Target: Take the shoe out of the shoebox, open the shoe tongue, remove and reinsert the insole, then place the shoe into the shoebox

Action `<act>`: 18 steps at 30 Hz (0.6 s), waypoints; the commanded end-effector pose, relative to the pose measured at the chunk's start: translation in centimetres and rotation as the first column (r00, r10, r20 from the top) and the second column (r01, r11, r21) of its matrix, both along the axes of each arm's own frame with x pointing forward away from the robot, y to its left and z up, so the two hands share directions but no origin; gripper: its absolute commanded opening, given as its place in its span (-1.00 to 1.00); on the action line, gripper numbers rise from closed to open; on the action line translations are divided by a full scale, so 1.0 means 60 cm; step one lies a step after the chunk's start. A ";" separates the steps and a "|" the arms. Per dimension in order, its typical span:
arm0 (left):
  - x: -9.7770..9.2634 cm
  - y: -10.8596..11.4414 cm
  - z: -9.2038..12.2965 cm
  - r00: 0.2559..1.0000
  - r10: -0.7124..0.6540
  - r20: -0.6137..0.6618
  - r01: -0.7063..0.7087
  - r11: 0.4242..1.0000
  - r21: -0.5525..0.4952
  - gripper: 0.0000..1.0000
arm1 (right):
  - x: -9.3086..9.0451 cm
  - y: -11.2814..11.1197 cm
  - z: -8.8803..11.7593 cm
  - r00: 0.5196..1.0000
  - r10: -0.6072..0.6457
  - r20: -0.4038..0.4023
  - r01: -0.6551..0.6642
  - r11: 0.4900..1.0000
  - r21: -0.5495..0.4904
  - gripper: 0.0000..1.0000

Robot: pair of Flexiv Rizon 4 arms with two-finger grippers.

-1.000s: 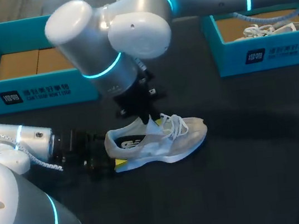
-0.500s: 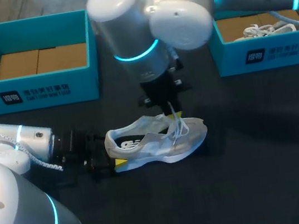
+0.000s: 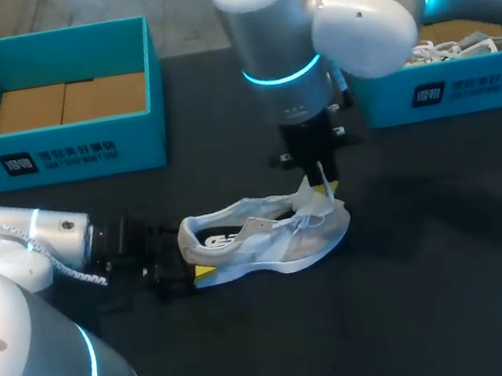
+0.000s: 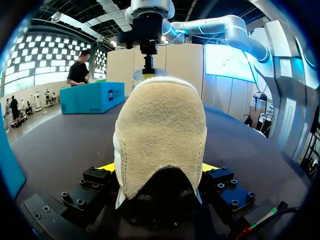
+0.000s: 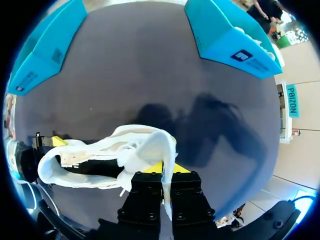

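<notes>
Closest to the robot, at the near left of the table, the left gripper lies low and flat, its fingers clamped on the heel of the shoe from both sides. The left wrist view shows the tan heel filling the gap, with a yellow tip pressed to each flank. The shoe stands upright on its sole on the dark tabletop, outside either box, toe pointing toward the robot's right, so taking it out of the box looks done.

Just past the shoe's middle, the right gripper hangs straight down over the forefoot. Its fingers are pinched together on the tongue, which arcs up out of the throat as a pale flap drawn toward the toe, some lace trailing with it. I judge the tongue-opening step to be in hand and nearly through: the mouth gapes wide, and the dark insole appears to lie inside, untouched.

Left to do, then — pull the insole out, slide it back in, and box the shoe.

Farther back, the left shoebox stands well apart from the shoe, with only brown cardboard showing inside — it looks the likely home. At the far right, the right shoebox holds another shoe, its laces visible.
</notes>
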State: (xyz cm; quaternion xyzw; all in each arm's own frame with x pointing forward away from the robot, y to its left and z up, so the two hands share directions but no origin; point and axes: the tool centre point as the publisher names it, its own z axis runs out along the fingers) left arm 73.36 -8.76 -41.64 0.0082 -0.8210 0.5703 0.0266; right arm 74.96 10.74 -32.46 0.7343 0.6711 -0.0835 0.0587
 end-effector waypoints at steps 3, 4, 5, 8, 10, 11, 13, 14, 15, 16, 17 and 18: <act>0.000 0.007 -0.011 1.000 0.000 0.000 0.000 1.000 0.002 -1.00 | 0.008 -0.036 -0.039 1.000 -0.020 -0.007 0.020 0.998 0.057 -1.00; 0.000 0.007 -0.011 1.000 0.000 0.000 0.000 1.000 0.002 -1.00 | 0.009 -0.038 -0.044 1.000 -0.022 -0.009 0.023 0.998 0.058 -1.00; 0.000 0.007 -0.011 1.000 0.000 0.000 0.000 1.000 0.002 -1.00 | 0.010 -0.040 -0.050 1.000 -0.024 -0.011 0.024 0.998 0.058 -1.00; 0.000 0.007 -0.011 1.000 0.000 0.000 0.000 1.000 0.002 -1.00 | 0.013 -0.044 -0.062 1.000 -0.026 -0.016 0.027 0.998 0.065 -1.00; 0.000 0.007 -0.011 1.000 0.000 0.000 0.000 1.000 0.002 -1.00 | 0.015 -0.044 -0.071 1.000 -0.026 -0.016 0.027 0.997 0.070 -1.00; 0.000 0.007 -0.011 1.000 0.000 0.000 0.000 1.000 0.002 -1.00 | 0.016 -0.044 -0.074 1.000 -0.026 -0.017 0.027 0.997 0.071 -0.91; 0.000 0.007 -0.011 1.000 0.000 0.000 0.000 1.000 0.002 -1.00 | 0.017 -0.042 -0.079 1.000 -0.025 -0.016 0.027 0.997 0.076 -0.73; 0.000 0.007 -0.011 1.000 0.000 0.000 0.000 1.000 0.002 -1.00 | 0.018 -0.042 -0.082 1.000 -0.026 -0.017 0.027 0.997 0.078 -0.60; 0.000 0.007 -0.011 1.000 0.000 0.000 0.000 1.000 0.002 -1.00 | 0.018 -0.042 -0.084 1.000 -0.025 -0.017 0.027 0.997 0.079 -0.51; 0.000 0.007 -0.011 1.000 0.000 0.000 0.000 1.000 0.002 -1.00 | 0.019 -0.041 -0.087 1.000 -0.025 -0.016 0.026 0.996 0.080 -0.45; 0.000 0.007 -0.011 1.000 0.000 0.000 0.000 1.000 0.002 -1.00 | 0.019 -0.041 -0.088 1.000 -0.025 -0.016 0.026 0.996 0.080 -0.39; 0.000 0.007 -0.011 1.000 0.000 0.000 0.000 1.000 0.002 -1.00 | 0.019 -0.040 -0.090 1.000 -0.024 -0.016 0.025 0.996 0.082 -0.30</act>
